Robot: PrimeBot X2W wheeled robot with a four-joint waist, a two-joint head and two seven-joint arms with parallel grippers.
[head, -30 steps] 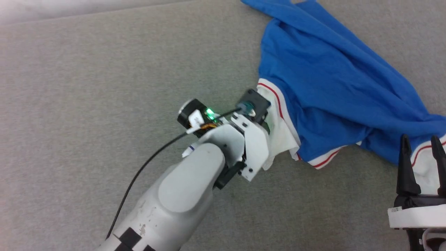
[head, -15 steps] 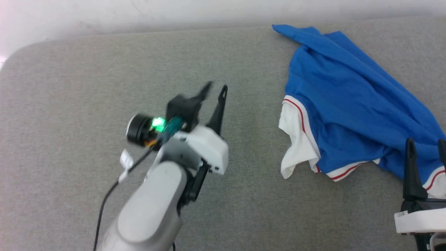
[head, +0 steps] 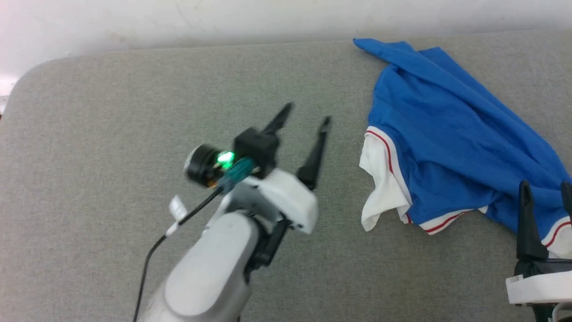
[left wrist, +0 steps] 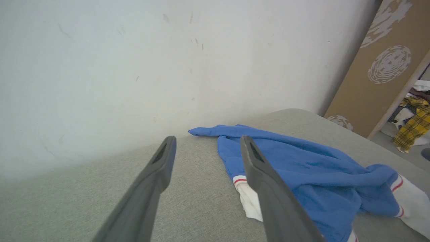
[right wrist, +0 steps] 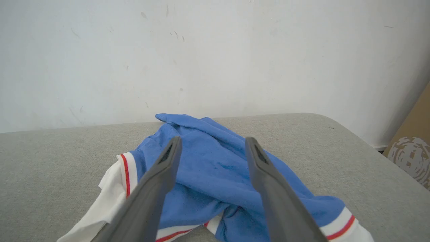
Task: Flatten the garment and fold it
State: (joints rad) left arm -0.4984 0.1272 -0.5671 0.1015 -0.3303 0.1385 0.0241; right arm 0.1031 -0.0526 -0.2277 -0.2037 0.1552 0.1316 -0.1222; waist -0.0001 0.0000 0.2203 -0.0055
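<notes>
Head view, from the left: the left arm's pale forearm rises from the bottom edge and slants up and to the right over the bare grey table. A black cable trails off its wrist. The left gripper points away from the robot, tilted toward the right, its fingers spread wide with nothing between them. It hangs above the table top, apart from the garment.

The garment lies crumpled on the right half of the table. Its blue body stretches from a pointed corner near the far edge down to the near right, and a white sleeve edged in red is turned toward the left gripper. At the lower right the right gripper stands with fingers pointing straight up the picture, parted and holding nothing. Its tips are over the garment's near end; whether they touch the cloth is hard to tell from here.

Left wrist view: the left gripper looks along the table toward a white wall. The garment lies to the right, partly behind the right-hand finger. A brown board leans at the far right.

Right wrist view: the right gripper is aimed at the middle of the garment, with blue cloth showing in the gap between its parted fingers.
</notes>
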